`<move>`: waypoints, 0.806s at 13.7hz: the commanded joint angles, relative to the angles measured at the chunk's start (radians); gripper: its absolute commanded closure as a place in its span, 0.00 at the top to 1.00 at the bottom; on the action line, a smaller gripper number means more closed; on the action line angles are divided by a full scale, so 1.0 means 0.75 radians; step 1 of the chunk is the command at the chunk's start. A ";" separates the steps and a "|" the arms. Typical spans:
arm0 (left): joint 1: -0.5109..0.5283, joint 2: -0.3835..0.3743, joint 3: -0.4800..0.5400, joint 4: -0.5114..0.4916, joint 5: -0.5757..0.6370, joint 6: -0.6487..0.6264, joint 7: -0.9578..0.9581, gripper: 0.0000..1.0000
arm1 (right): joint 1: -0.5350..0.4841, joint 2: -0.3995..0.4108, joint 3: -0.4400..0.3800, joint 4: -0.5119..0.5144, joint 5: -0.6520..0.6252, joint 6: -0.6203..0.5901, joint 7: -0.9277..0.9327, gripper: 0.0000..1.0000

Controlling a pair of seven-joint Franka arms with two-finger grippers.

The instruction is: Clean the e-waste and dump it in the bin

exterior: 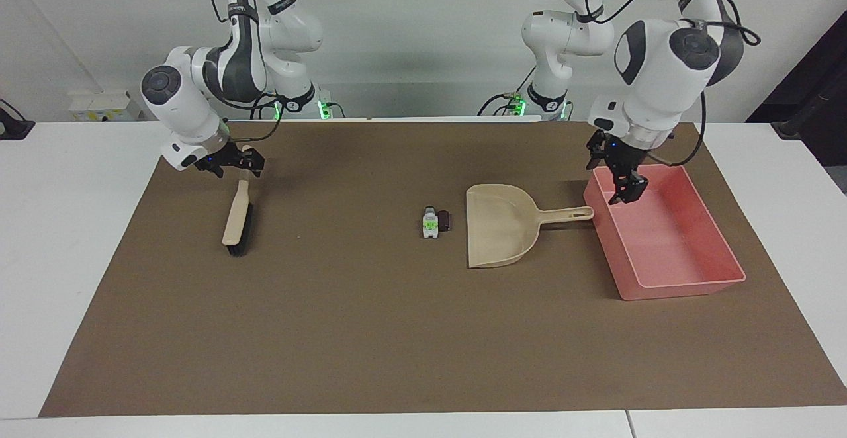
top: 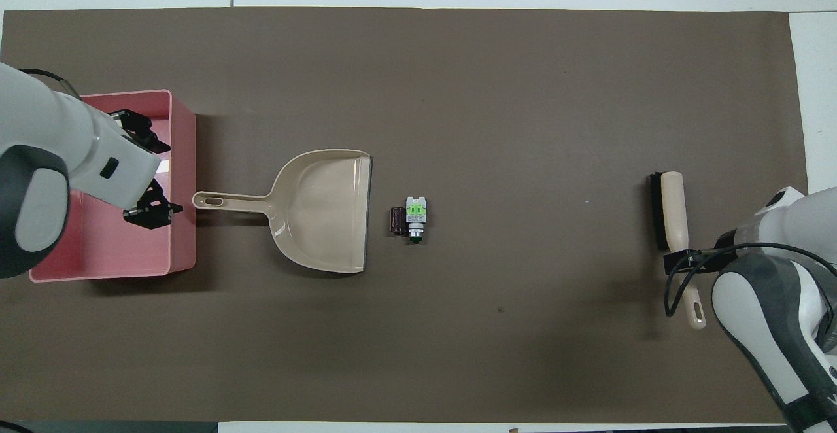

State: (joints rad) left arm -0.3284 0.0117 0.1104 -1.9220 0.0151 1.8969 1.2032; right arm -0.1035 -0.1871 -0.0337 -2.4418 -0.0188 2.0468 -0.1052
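Facing view: left gripper [exterior: 623, 183] spread over bin [exterior: 718, 282]; right gripper [exterior: 231, 163] at brush [exterior: 237, 216], grip unclear.

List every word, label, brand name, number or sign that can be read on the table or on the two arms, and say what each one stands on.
None can be read.
Black bands on both arms' links carry white lettering, too small to make out.
The tiny white e-waste piece with the bright green mark shows a coloured patch, no legible characters.
The dark brown-black block, beige plastic dustpan, pink plastic bin, beige-handled brush and brown mat show no text.
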 commanded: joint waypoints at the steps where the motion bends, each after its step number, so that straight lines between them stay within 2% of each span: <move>1: -0.075 0.025 0.014 -0.149 0.070 0.202 0.014 0.98 | -0.022 -0.027 0.010 -0.060 0.027 0.054 -0.038 0.95; 4: -0.110 0.093 0.016 -0.221 0.090 0.332 -0.003 0.97 | -0.026 -0.035 0.010 -0.092 0.027 0.057 -0.060 0.88; 7: -0.124 0.068 0.016 -0.307 0.094 0.359 -0.029 0.97 | -0.028 -0.047 0.010 -0.123 0.027 0.057 -0.099 0.80; 10: -0.149 0.038 0.016 -0.411 0.096 0.495 -0.064 0.98 | -0.050 -0.047 0.010 -0.121 0.027 0.065 -0.140 0.65; 11: -0.149 0.029 0.016 -0.438 0.096 0.522 -0.064 0.98 | -0.050 -0.047 0.008 -0.123 0.027 0.083 -0.140 0.65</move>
State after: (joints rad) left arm -0.4228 0.0855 0.1093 -2.1676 0.0601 2.2214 1.1805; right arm -0.1142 -0.1917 -0.0339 -2.5038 -0.0188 2.0736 -0.1697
